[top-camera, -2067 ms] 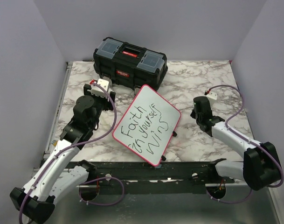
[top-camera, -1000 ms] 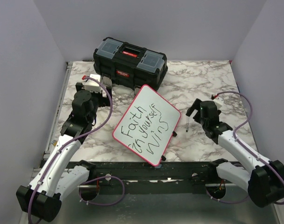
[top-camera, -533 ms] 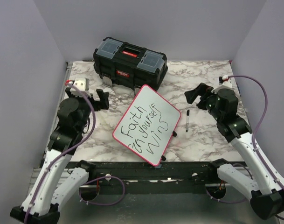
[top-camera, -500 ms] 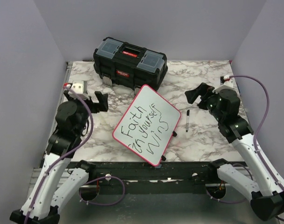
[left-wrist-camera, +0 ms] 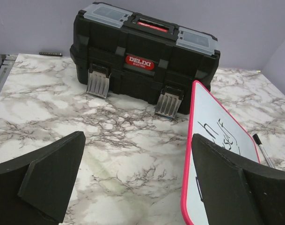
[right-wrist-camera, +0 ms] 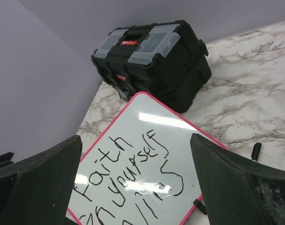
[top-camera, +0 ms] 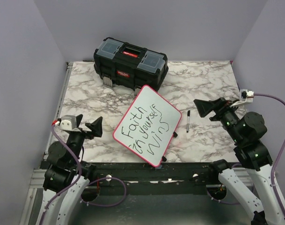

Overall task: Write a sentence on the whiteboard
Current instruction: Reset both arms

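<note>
The whiteboard [top-camera: 148, 125] lies skewed mid-table, bearing the sentence [top-camera: 146, 130], with the toolbox [top-camera: 130, 61] at its 12 o'clock and the pen [top-camera: 187, 121] at 3. The left gripper [top-camera: 90, 130], at its 9 o'clock, and the right gripper [top-camera: 212, 108], at 3, both gape empty.

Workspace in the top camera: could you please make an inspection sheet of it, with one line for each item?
Surface: marble-pattern table; no spills seen.
Job's things: whiteboard sits diagonally mid-table; the sentence "Faith in yourself wins" fills three lines.
Clutter: marker lies on the table to the right of the board, apart from it; closed black toolbox behind the board.
Grippers: left gripper and right gripper both open, empty, away from the board.
Cables: purple cables run along both arms; none crosses the board.
Surroundings: plain lilac walls; nothing else seen.
</note>
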